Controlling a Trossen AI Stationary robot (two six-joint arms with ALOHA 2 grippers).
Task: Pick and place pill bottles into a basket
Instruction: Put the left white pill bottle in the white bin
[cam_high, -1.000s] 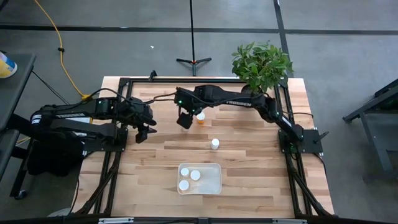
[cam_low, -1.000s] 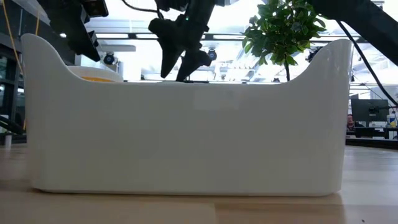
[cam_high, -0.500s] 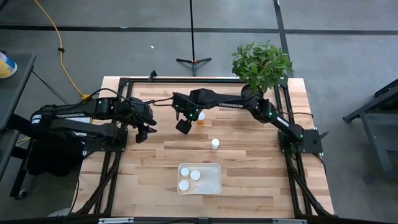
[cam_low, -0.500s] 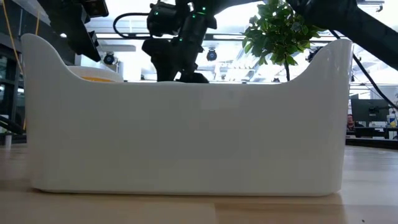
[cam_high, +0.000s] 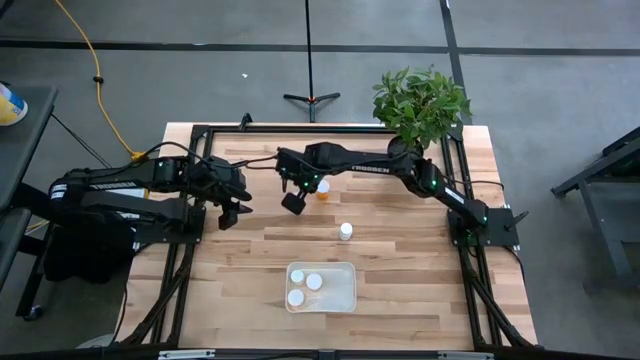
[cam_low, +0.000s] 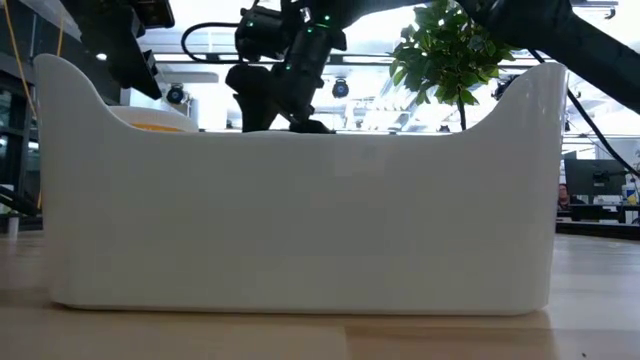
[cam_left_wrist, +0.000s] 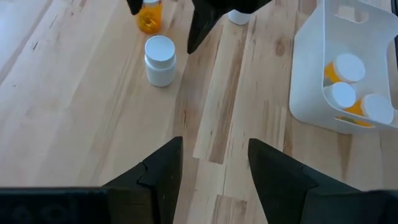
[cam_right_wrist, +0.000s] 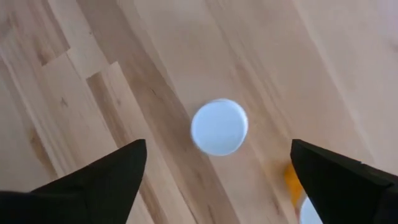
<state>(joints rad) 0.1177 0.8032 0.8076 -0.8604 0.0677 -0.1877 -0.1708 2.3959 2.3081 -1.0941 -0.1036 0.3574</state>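
A white-capped pill bottle (cam_right_wrist: 219, 126) stands upright on the wooden table right under my right gripper (cam_right_wrist: 217, 149). The gripper is open, its two fingers wide on either side of the bottle and clear of it. The left wrist view shows this bottle (cam_left_wrist: 160, 60) below the right gripper's dark fingers. An orange bottle (cam_high: 322, 190) stands just beyond it, and a white one (cam_high: 345, 232) nearer the basket (cam_high: 345, 295). The basket holds three white-capped bottles. My left gripper (cam_high: 230, 210) waits open at the table's left, holding nothing.
A potted plant (cam_high: 420, 105) stands at the table's far right corner. Black frame rails (cam_high: 200, 160) run along the table's left, right and far sides. In the low view the basket's white wall (cam_low: 300, 220) fills most of the picture, with the right gripper (cam_low: 280, 105) behind it.
My right gripper has come down and a little toward the table's near-left, away from the orange bottle, to stand over the white-capped bottle. Its fingers have opened wide in the last half second. The left arm has kept still.
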